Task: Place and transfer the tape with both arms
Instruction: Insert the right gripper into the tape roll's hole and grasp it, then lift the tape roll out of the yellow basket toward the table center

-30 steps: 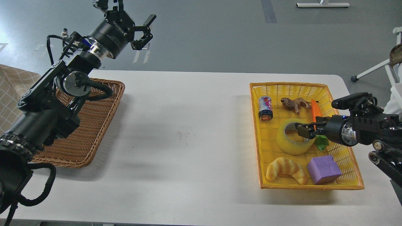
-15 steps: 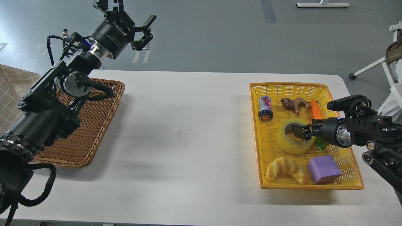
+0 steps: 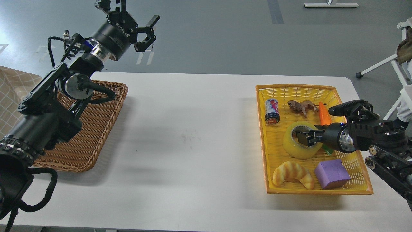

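The tape [image 3: 297, 145], a wide yellow translucent roll with a pale core, lies flat in the middle of the yellow basket [image 3: 351, 190]. My right gripper [image 3: 304, 137] comes in from the right, low over the roll. Its fingers are a little apart, with the tips over the core hole and the roll's right wall. My left gripper [image 3: 136, 24] is open and empty, held high beyond the table's far edge, above the far corner of the brown wicker tray [image 3: 93, 135].
In the yellow basket, around the tape, are a small can [image 3: 272, 111], a toy animal [image 3: 302, 106], an orange carrot [image 3: 323, 113], a green leaf piece [image 3: 327, 149], a croissant [image 3: 293, 174] and a purple block [image 3: 332, 174]. The white table [image 3: 193, 129] spans between basket and tray.
My right gripper has moved left and slightly down, from the roll's right rim to over its core hole. The left arm has not moved.
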`<action>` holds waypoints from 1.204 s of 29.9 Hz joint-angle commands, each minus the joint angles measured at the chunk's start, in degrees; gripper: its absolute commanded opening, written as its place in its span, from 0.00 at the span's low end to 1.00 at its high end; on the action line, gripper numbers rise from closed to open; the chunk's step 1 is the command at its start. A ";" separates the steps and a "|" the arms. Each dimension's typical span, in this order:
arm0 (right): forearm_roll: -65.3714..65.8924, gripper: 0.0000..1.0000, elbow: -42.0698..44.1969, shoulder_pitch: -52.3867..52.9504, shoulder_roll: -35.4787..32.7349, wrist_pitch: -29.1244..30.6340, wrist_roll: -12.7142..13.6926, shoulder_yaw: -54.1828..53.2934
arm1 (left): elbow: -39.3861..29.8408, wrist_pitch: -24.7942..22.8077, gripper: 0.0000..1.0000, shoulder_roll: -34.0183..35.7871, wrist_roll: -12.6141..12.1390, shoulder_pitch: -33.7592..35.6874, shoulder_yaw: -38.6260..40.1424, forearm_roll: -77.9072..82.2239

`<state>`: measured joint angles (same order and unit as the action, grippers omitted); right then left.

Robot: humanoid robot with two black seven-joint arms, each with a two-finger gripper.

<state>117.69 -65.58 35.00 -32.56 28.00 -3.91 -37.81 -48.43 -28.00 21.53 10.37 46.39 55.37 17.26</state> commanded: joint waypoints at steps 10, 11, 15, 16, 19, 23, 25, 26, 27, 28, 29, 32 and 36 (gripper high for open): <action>-0.10 0.25 0.72 0.07 -0.13 0.00 -0.05 0.45 | 0.00 0.00 0.98 0.01 0.00 -0.07 -0.09 0.05; -0.18 0.18 0.46 0.15 -0.31 0.00 -0.05 0.45 | 0.09 0.00 0.98 0.01 0.00 -0.07 -0.09 0.05; -0.45 0.03 -0.77 1.47 -0.75 0.00 -0.13 0.54 | 0.09 0.00 0.98 -0.08 0.00 -0.07 -0.17 0.05; -0.36 0.01 -1.91 1.74 -1.45 0.00 -0.22 0.54 | 0.09 0.00 0.98 -0.08 0.00 -0.07 -0.17 0.05; -0.53 0.00 -5.33 2.61 -4.51 0.00 -0.31 0.45 | 0.09 0.00 0.98 -0.08 0.00 -0.07 -0.17 0.05; -0.62 0.00 -10.96 3.14 -8.30 0.00 -0.75 0.37 | 0.09 0.00 0.98 0.01 0.00 -0.07 -0.09 0.05; -0.71 0.00 -13.07 3.84 -10.14 0.00 -0.84 0.28 | 0.09 0.00 0.98 0.09 0.00 -0.07 0.00 -0.04; -0.80 0.00 -13.78 4.02 -10.68 0.00 -0.84 0.28 | 0.09 0.00 0.98 0.18 0.00 0.02 0.00 -0.04; -0.80 0.00 -14.83 4.37 -11.46 0.00 -0.84 0.19 | 0.09 0.00 0.98 0.27 0.00 0.02 0.09 -0.04; -0.89 0.00 -15.36 4.64 -11.73 0.00 -0.84 0.19 | 0.09 0.00 0.98 0.36 0.00 0.02 0.09 -0.04; -1.06 0.00 -16.32 5.51 -12.26 0.00 -0.84 0.10 | 0.09 0.00 0.98 0.44 0.00 0.02 0.18 -0.04; -1.15 0.00 -17.47 7.70 -12.96 0.00 -1.01 -0.25 | 0.09 0.00 0.98 0.53 0.00 0.11 0.09 -0.04; -1.24 0.00 -17.65 12.01 -12.79 0.00 -2.94 -0.25 | 0.09 0.00 0.98 0.62 0.00 0.11 0.09 -0.04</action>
<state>116.53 -83.12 44.27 -45.46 28.00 -5.68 -38.04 -48.33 -28.00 22.09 10.37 46.49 55.47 17.22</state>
